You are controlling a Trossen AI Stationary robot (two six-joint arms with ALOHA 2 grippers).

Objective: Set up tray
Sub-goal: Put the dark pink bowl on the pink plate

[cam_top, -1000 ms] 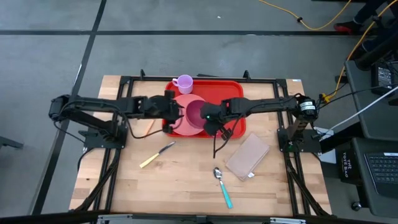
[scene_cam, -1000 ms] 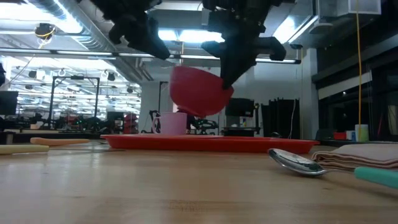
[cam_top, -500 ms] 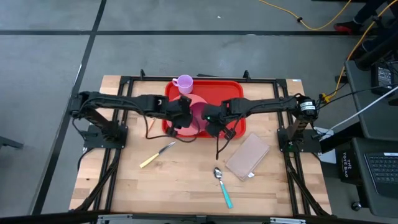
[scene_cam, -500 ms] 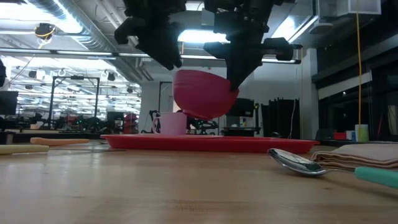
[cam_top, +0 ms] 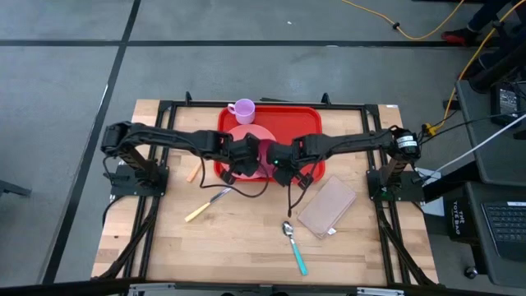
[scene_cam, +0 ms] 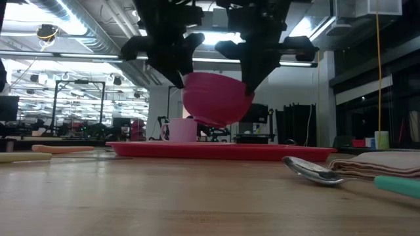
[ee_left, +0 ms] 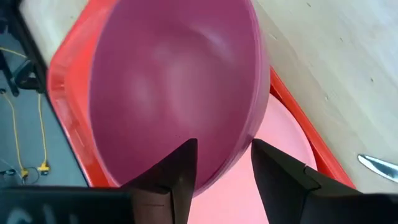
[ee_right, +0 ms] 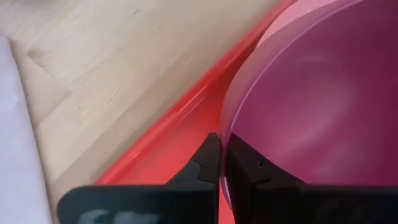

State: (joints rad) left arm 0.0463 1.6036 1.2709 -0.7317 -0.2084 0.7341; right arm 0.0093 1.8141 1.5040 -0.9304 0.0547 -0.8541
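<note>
A magenta bowl [cam_top: 265, 154] hangs in the air above the red tray [cam_top: 308, 123], clear of it in the low view [scene_cam: 216, 98]. A salmon-pink plate [cam_top: 246, 133] lies flat on the tray under the bowl. My right gripper [ee_right: 222, 165] is shut on the bowl's rim at its right side. My left gripper [ee_left: 224, 180] is open at the bowl's left side. One of its fingers stands inside the rim and one outside, with a gap on each side. My right gripper pinches the bowl's rim [ee_right: 225, 140] between its two fingers, one finger [ee_right: 208, 163] outside the wall and one [ee_right: 245, 171] inside. It comes from above, slanting in from the table's right. The bowl is lifted clear of the tray, mouth up and slightly tilted.
A lilac cup [cam_top: 243, 109] stands at the tray's far left corner. On the wood nearer me lie a yellow-handled knife [cam_top: 207, 205], a teal-handled spoon [cam_top: 293, 244] and a folded napkin [cam_top: 327, 205]. An orange piece [cam_top: 193, 173] lies left of the tray.
My left gripper has moved toward the table's right, over the tray, up to the bowl's left rim, and now straddles it. My right gripper has kept its hold, with the bowl staying lifted above the tray.
</note>
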